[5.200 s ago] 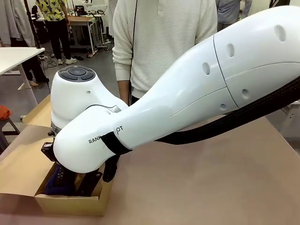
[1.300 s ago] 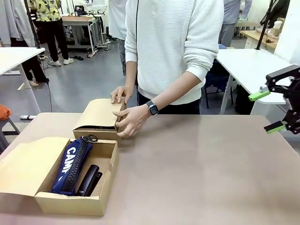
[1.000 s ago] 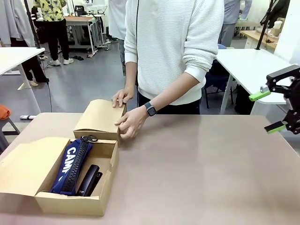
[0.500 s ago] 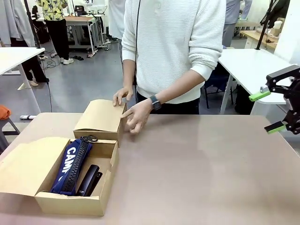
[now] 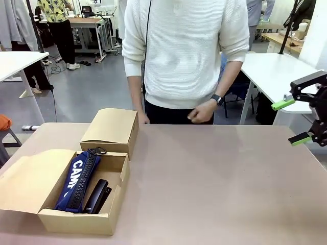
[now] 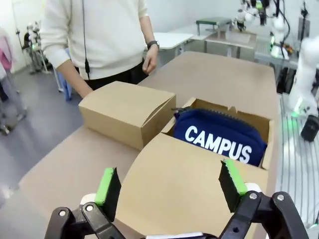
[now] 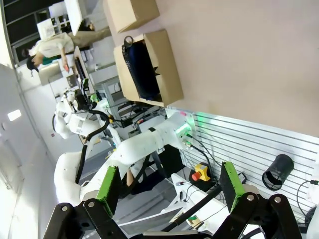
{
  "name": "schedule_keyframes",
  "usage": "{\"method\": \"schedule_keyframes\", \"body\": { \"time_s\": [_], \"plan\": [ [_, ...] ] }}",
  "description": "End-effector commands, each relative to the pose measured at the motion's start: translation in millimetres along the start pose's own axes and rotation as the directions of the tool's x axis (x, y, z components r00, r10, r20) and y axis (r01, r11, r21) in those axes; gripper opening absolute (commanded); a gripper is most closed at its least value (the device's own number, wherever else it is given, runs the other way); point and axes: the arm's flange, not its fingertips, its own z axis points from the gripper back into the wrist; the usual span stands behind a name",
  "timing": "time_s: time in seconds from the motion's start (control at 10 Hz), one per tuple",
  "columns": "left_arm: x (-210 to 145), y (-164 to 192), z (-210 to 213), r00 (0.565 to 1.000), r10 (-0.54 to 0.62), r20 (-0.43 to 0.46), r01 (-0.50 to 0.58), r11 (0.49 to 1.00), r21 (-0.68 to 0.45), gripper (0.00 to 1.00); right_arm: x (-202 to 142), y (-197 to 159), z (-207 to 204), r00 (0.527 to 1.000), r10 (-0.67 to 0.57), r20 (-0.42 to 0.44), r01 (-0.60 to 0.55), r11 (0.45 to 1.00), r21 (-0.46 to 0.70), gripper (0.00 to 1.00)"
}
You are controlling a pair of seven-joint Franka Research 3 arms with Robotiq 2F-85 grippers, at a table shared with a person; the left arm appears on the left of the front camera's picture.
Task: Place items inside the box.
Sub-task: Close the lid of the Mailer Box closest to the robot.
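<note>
The right gripper [image 5: 301, 121] hangs wide open and empty beside the worktop's [image 5: 219, 184] right edge; the left gripper [image 6: 169, 191] is also wide open, holding nothing, above the flap of the box [image 5: 115, 191]. Inside the box lie the navy pencil case [image 5: 77, 178] and a black stapler [image 5: 97, 195]

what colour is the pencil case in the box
Navy with white "CAMPUS" lettering; the pencil case shows best in the left wrist view.
</note>
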Motion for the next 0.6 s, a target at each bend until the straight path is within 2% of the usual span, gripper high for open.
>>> {"method": "schedule_keyframes", "body": {
  "time_s": [0.0,0.1,0.2,0.3,0.5],
  "plan": [
    [14.4,-0.9,-3.2,0.993,0.11,0.033,-0.11,0.994,0.022,1.0,1.8,-1.2,1.4,1.0,0.026,-0.004,-0.026,1.0,0.003,1.0],
    [14.4,-0.9,-3.2,0.993,0.11,0.033,-0.11,0.994,0.022,1.0,1.8,-1.2,1.4,1.0,0.026,-0.004,-0.026,1.0,0.003,1.0],
    [2.5,1.0,-1.2,0.999,0.054,0.008,-0.054,0.999,0.004,1.0,1.8,-1.2,1.4,1.0,0.026,-0.004,-0.026,1.0,0.003,1.0],
    [-5.1,9.9,1.9,0.998,-0.049,0.028,0.051,0.995,-0.084,1.0,1.8,-1.2,1.4,1.0,0.026,-0.004,-0.026,1.0,0.003,1.0],
    [-33.0,29.1,6.2,0.985,-0.156,-0.071,0.149,0.984,-0.103,1.0,1.8,-1.2,1.4,1.0,0.026,-0.004,-0.026,1.0,0.003,1.0]
  ]
}}
